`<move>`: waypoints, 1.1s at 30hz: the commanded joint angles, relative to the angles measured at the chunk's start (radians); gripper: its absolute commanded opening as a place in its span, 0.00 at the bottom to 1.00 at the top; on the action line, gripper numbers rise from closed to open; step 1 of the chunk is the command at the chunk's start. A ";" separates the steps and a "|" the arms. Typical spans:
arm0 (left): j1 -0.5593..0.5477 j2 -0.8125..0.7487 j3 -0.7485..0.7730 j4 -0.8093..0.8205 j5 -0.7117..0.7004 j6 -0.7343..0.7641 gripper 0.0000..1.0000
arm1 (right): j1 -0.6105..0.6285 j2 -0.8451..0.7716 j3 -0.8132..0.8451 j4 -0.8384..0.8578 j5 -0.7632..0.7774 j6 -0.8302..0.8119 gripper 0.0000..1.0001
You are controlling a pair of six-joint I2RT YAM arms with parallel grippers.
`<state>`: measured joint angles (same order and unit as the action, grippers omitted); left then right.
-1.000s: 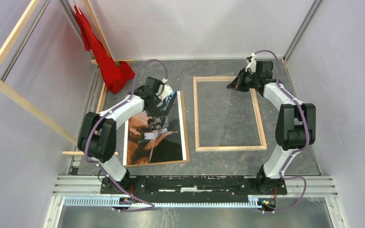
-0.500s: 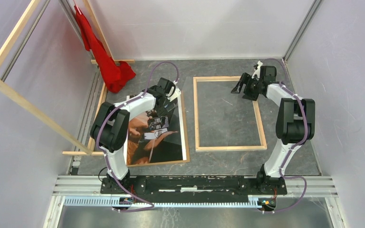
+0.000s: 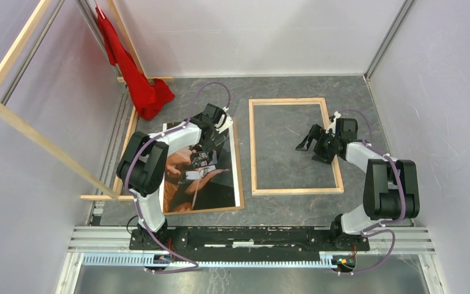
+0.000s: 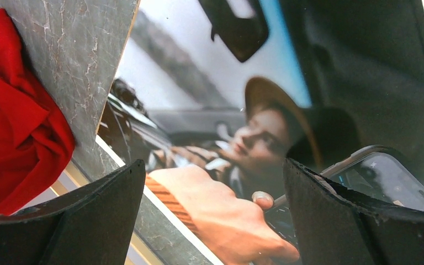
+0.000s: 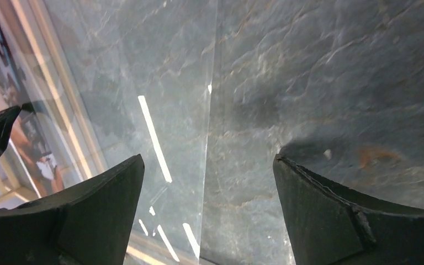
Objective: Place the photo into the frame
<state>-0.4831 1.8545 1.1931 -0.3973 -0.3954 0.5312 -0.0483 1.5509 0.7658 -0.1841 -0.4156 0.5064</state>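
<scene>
Left hand (image 4: 212, 165): released, jaws spread wide, nothing between them. It is poised low over the far end of the photo (image 3: 202, 190). Contact with the paper: cannot tell.
Right hand (image 5: 207, 157): also released, jaws wide, grasping nothing. It hangs over the right part of the opening of the frame (image 3: 253, 147).
Photo: picture side up, flat on a brown board (image 3: 239, 160) on the left half of the table (image 3: 220, 92). It is wholly outside the frame, just beside its left rail.
Frame: flat on the table, pale wood face up. The right wrist view shows a faint straight line and bright streaks inside the opening. Possibly a clear sheet, unconfirmed.
Red cloth (image 3: 144, 92): bunched beyond the photo's far left corner, near the left hand.
Stage (judged): photo not yet lifted. A grasp on the frame's near right corner, by the right hand, looks like the next step.
Risk 1: thin paper lying flat gives the fingers no edge to bite, so closing could crease it or skid off.
Risk 2: the fingers may catch the board along with the paper and drag both.
Risk 3: held at one end, a large print will sag. A corner may then snag a frame rail or shove the frame askew.
Risk 4: the right hand over the opening blocks the drop zone, and the arms could meet.
</scene>
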 commanded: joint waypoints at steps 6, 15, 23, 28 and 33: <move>-0.015 0.027 -0.009 0.061 -0.023 -0.028 1.00 | 0.084 -0.059 -0.148 0.061 -0.105 0.053 0.94; -0.026 0.041 -0.016 0.069 -0.019 -0.031 1.00 | 0.151 -0.104 -0.257 0.096 -0.120 0.105 0.92; -0.037 0.056 -0.017 0.072 -0.021 -0.027 1.00 | 0.154 -0.127 -0.407 0.278 -0.167 0.261 0.88; -0.052 0.067 -0.030 0.082 -0.033 -0.026 1.00 | 0.154 -0.085 -0.527 0.605 -0.278 0.460 0.85; -0.066 0.071 -0.029 0.083 -0.038 -0.022 1.00 | 0.154 -0.075 -0.575 0.789 -0.292 0.560 0.82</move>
<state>-0.5323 1.8866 1.1873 -0.3256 -0.4709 0.5320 0.0982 1.4357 0.2630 0.5095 -0.7368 0.9638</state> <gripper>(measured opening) 0.994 0.829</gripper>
